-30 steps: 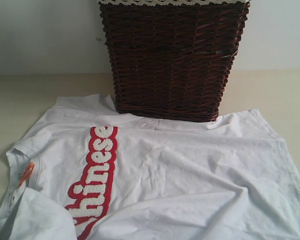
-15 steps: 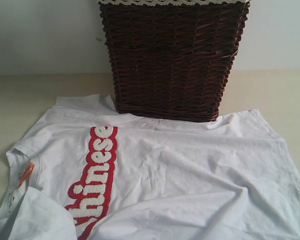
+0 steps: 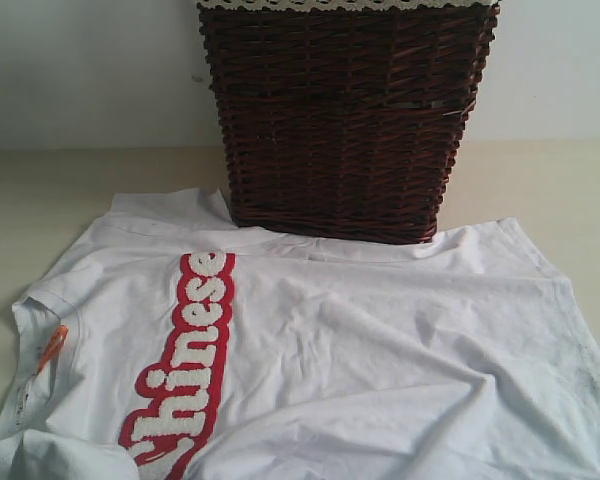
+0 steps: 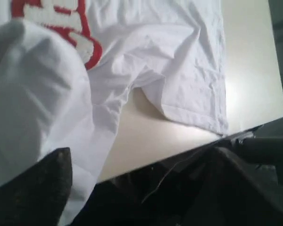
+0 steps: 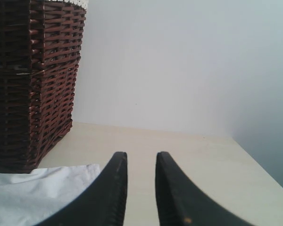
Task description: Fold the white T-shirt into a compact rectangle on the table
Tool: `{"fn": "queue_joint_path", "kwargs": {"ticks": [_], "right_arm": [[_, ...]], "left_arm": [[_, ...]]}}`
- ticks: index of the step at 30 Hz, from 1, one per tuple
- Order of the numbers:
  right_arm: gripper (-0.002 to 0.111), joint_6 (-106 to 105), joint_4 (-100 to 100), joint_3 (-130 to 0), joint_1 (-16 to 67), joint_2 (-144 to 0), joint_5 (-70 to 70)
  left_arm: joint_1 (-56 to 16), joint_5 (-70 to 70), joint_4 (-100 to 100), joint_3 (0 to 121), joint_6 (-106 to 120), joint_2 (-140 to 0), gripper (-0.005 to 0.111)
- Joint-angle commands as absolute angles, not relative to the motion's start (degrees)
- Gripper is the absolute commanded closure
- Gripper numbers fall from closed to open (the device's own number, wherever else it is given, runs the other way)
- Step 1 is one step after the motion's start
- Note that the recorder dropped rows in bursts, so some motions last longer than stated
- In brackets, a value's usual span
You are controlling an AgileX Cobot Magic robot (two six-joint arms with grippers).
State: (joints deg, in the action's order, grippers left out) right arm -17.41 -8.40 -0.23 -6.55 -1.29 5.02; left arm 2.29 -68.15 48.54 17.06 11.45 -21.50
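1. Exterior view, which I only get here: the white T-shirt [image 3: 380, 350] lies spread and wrinkled on the surface [image 3: 20, 200]. Its red band [image 3: 185, 360] runs toward the near side, and the orange neck tag [image 3: 52, 347] sits at the collar on the left. The shirt's far edge touches the base of the wicker basket [image 3: 340, 120]. The fingers show only in the wrist views.
2. Left wrist view adds the surface's near edge [image 4: 179, 150]. A shirt hem [image 4: 193, 117] stops just short of it, with a bare wedge of surface under a raised fold.
3. Right wrist view adds a shirt corner [image 5: 37, 183] beside the basket, then bare surface up to the wall [image 5: 179, 61].
4. Open room: bare strips left of the shirt and right of the basket. The near edge is tight.
5. Left fingers [image 4: 37, 193]: spread wide, gripping nothing, well above the near edge. A mound of cloth sits by one finger; I can't tell if it touches.
6. Right fingers [image 5: 108, 193]: slightly parted, nothing between them, level, high over the surface and pointing at the wall.
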Motion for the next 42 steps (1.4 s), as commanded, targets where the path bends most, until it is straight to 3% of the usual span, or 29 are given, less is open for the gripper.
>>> {"fn": "queue_joint_path", "kwargs": {"ticks": [1, 3, 6, 10, 21, 26, 32, 42], "right_arm": [[0.085, -17.7, -8.6, 0.0, -6.4, -1.3, 4.6], [0.085, -17.7, -8.6, 0.0, -6.4, -1.3, 4.6], [0.085, -17.7, -8.6, 0.0, -6.4, -1.3, 4.6], [0.085, -17.7, -8.6, 0.0, -6.4, -1.3, 4.6], [0.085, -17.7, -8.6, 0.0, -6.4, -1.3, 4.6], [0.085, -17.7, -8.6, 0.0, -6.4, -1.3, 4.6], [0.085, -17.7, -8.6, 0.0, -6.4, -1.3, 4.6], [0.085, -17.7, -8.6, 0.0, -6.4, -1.3, 4.6]], "left_arm": [[2.3, -54.9, 49.4, 23.1, 13.2, -22.0, 0.034], [2.3, -48.5, 46.9, 25.8, 16.9, -23.7, 0.046], [2.3, -45.0, 44.8, 27.7, 25.3, -29.5, 0.076], [2.3, -43.7, 45.2, 29.4, 39.9, -40.4, 0.106], [2.3, -42.3, 53.8, 39.4, 67.7, -74.9, 0.107], [1.8, -40.7, 68.3, 43.8, 77.4, -87.9, 0.107], [-1.1, -37.5, 75.3, 46.6, 89.6, -98.9, 0.107], [-1.8, -33.4, 76.6, 53.7, 91.3, -113.3, 0.107]]}}
